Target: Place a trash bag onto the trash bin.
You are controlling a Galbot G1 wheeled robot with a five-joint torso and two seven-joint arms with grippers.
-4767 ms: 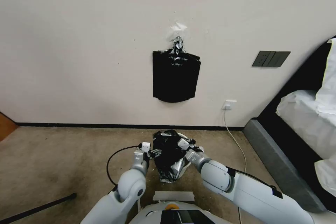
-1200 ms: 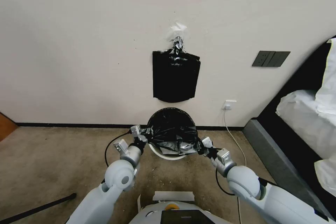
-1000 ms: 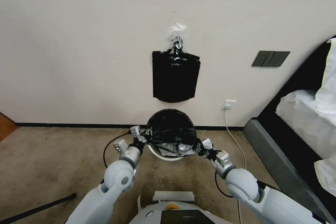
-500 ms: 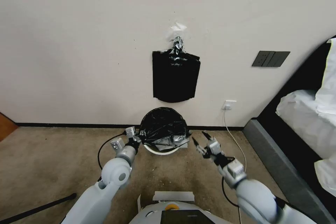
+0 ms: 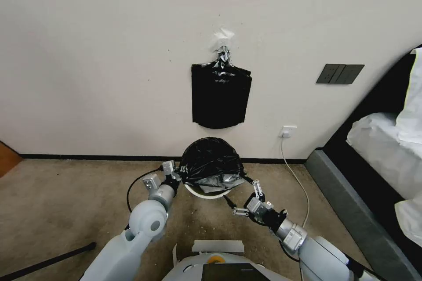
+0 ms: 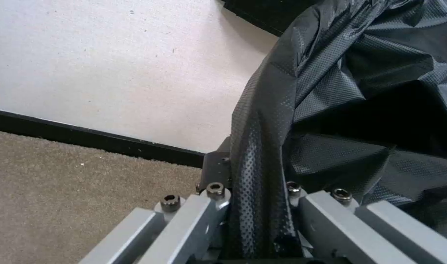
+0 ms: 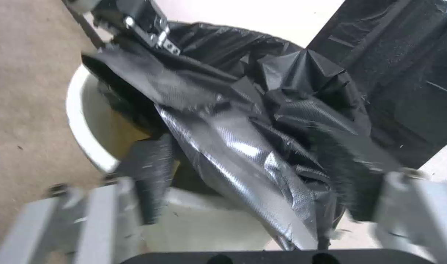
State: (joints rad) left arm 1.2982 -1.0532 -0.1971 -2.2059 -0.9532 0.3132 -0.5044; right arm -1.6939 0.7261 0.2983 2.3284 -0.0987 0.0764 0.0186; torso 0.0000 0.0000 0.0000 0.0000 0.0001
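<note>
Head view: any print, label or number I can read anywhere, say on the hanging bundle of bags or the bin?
No text is readable.
Bundle of black bags on the wall: faint pale marks near its top, too small to read.
Trash bag and trash bin: no print visible.
Wall switch panel and socket: no markings legible.

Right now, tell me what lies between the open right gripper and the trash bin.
In the head view, no bare carpet separates the right gripper from the trash bin; only the trash bag over the rim intervenes.
</note>
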